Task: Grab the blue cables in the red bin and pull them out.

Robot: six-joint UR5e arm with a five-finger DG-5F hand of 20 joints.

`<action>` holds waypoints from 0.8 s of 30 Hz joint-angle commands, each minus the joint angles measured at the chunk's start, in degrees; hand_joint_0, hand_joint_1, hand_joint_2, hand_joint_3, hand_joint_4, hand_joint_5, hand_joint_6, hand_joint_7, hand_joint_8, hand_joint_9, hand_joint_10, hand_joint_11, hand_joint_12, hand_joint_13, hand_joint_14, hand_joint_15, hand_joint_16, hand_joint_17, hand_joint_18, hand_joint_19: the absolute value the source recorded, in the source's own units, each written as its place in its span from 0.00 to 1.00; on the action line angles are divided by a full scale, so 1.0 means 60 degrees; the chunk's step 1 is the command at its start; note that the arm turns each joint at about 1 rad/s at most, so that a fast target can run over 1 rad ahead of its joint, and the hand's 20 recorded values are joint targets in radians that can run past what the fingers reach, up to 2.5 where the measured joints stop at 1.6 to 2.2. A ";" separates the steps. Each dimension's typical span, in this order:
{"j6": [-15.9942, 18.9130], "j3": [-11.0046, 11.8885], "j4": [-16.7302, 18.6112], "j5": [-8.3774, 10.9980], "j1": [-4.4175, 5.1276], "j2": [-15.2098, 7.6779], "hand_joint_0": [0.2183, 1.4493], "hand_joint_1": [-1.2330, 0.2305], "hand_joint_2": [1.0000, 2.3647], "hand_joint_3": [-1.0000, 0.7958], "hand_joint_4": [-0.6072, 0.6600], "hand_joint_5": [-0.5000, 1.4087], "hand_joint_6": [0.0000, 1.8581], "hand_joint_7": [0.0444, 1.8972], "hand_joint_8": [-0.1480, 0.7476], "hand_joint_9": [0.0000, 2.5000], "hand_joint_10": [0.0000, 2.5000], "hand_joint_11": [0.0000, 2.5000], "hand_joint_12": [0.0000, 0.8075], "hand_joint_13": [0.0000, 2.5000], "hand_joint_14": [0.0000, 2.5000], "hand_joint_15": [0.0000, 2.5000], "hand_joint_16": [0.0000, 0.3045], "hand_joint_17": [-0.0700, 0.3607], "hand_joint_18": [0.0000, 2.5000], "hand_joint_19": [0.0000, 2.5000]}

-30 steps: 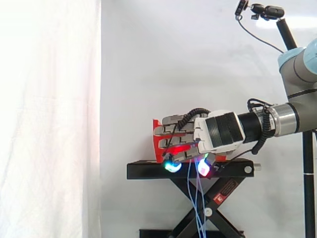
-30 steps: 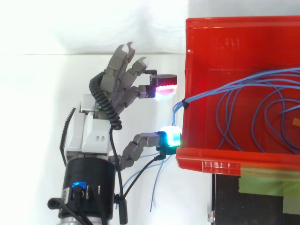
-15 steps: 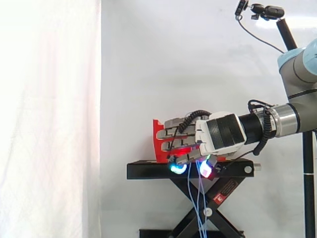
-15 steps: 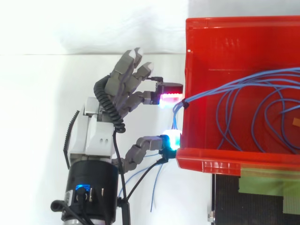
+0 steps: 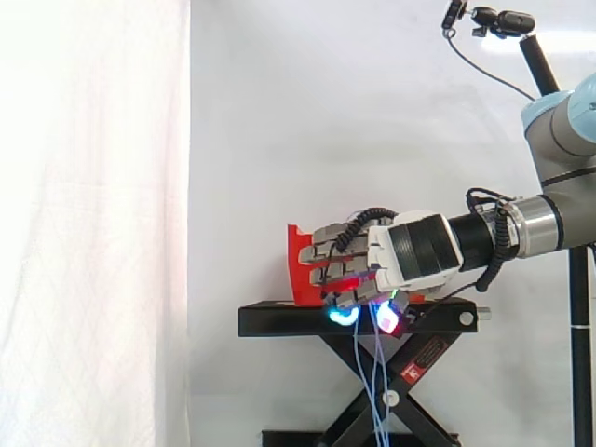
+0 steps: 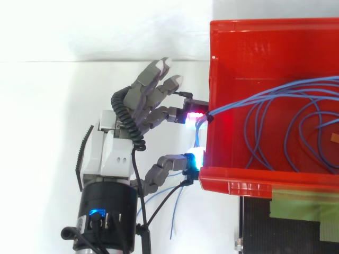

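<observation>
Where the blue cables lay, they curled in loose loops inside the red bin. A bundle of them, gathered by a small dark tie at the rim, crossed the bin's left wall and dropped down outside it. In the side view these strands hung straight down in front of the black stand that carried the bin.

My hand was just outside that wall, level with the bin. It was open. One finger, its pad glowing red, reached to the wall on one side of the hanging strands. My thumb pad, glowing cyan, sat by the bin's corner on the other side. The strands ran down through the gap between those two pads, and I could not tell whether either pad touched them. My other fingers were stretched out, clear of the bin.

From the side, my arm came in level from the right, and both lit pads hung at the stand's top edge. A white curtain hung off to the left.
</observation>
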 commanded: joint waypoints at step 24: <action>0.0002 0.0011 -0.0157 0.0000 -0.0002 0.0001 0.47 0.15 0.00 0.00 0.53 0.76 0.29 0.40 0.46 0.32 0.01 0.13 0.43 0.21 0.00 0.10 0.16 0.41 0.19 0.14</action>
